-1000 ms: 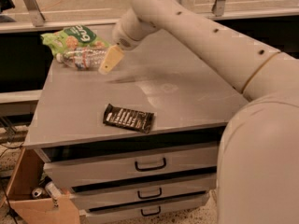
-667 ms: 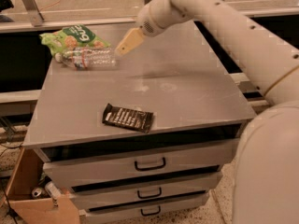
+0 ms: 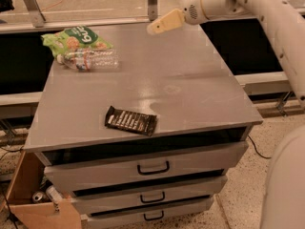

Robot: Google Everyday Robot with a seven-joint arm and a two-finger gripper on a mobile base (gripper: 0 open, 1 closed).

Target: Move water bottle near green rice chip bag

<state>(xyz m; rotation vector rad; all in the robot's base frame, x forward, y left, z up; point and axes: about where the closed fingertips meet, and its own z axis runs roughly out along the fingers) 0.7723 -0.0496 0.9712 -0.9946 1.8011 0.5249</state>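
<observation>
Where a second ago it hung just beside the bottle, the gripper [image 3: 164,22] now sits up and to the right, above the back edge of the tabletop [image 3: 200,94] and well apart from the task's things. Whether it is clenched or released cannot be told; nothing shows in its grasp. The water bottle [image 3: 90,60] lies on its side at the back left corner, touching the front edge of the green rice chip bag [image 3: 76,38], the same as before. A dark snack bar wrapper [image 3: 131,120] lies flat near the front edge, unmoved, far from both. Below are drawers [image 3: 152,168], and an open cardboard box [image 3: 26,199] stands at the lower left. Nothing lies between gripper and bottle.
</observation>
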